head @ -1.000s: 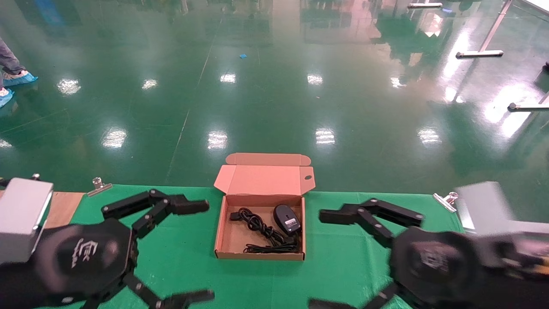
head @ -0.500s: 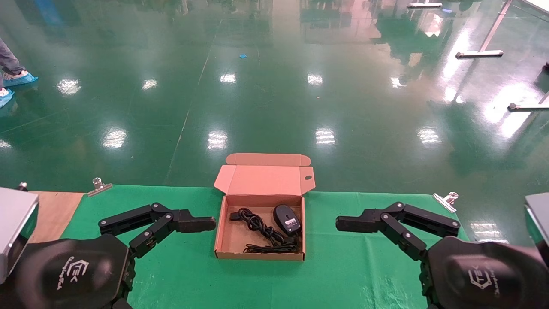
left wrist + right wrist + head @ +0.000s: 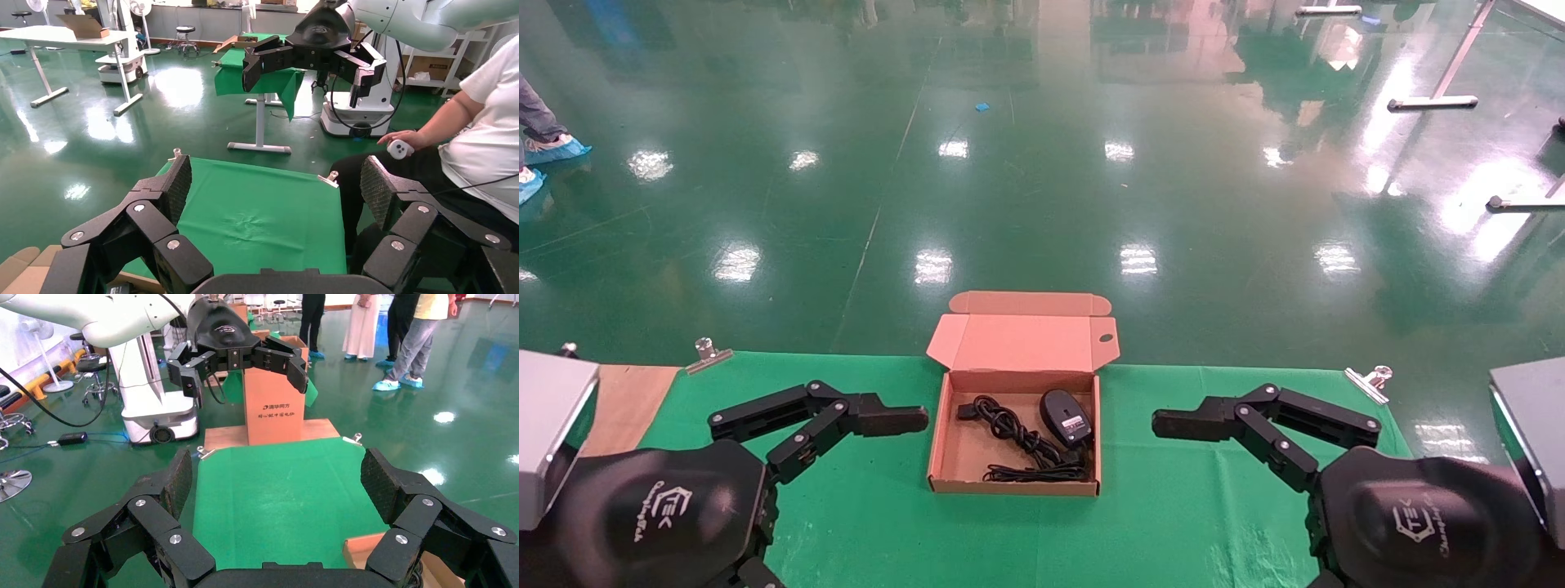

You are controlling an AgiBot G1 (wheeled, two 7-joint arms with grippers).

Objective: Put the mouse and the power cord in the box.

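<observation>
The box point(image 3: 1014, 445) sits open in the middle of the worktop point(image 3: 1173, 506), its lid point(image 3: 1023, 341) folded back and standing up along the far side, so the way in is from above or over the low near wall. Inside, the power cord point(image 3: 1017, 445) fills the left and centre and the mouse point(image 3: 1065, 416) the right rear; bare cardboard shows at the near left. Green cloth lies free on both sides, where the left pincer point(image 3: 846, 490) and right pincer point(image 3: 1238, 498) hang spread wide.
</observation>
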